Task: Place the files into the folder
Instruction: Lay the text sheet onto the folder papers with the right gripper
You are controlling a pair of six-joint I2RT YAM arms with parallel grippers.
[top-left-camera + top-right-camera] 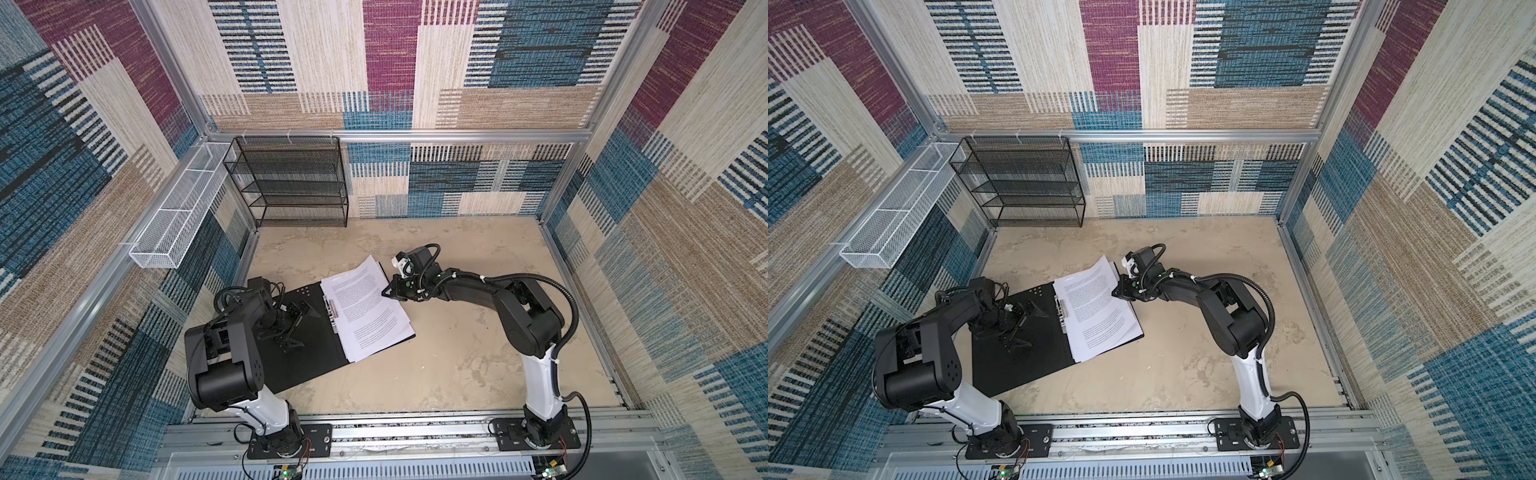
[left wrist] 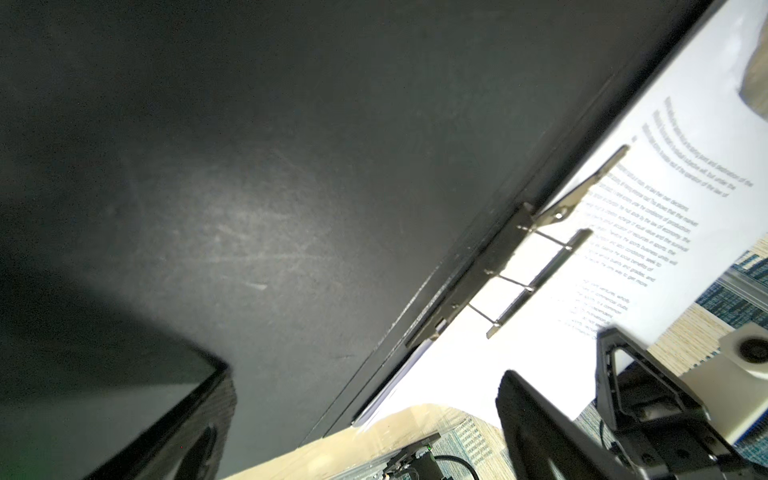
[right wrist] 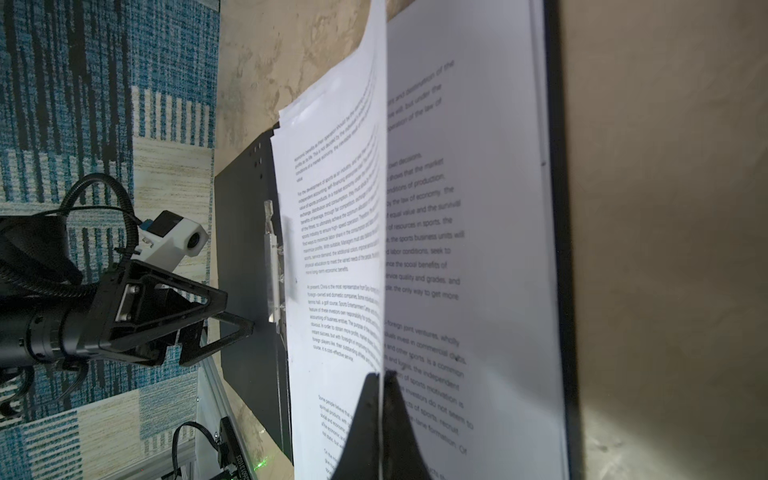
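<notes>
The folder (image 1: 299, 357) lies open on the table, black inside up, with a metal clip bar (image 2: 540, 270) along its spine. The files (image 1: 365, 307), white sheets of printed text, are stacked on its right half and stick out past its far and near edges. My right gripper (image 1: 384, 293) is shut on the right edge of the top sheet (image 3: 353, 208), which stands lifted off the stack (image 3: 478, 249). My left gripper (image 1: 300, 326) hovers open over the bare left half of the folder (image 2: 291, 187), with nothing between its fingers.
A black wire-mesh shelf rack (image 1: 291, 183) stands against the back wall at the left. A white mesh basket (image 1: 174, 220) hangs on the left wall rail. Bare beige tabletop (image 1: 457, 353) lies to the right of the folder.
</notes>
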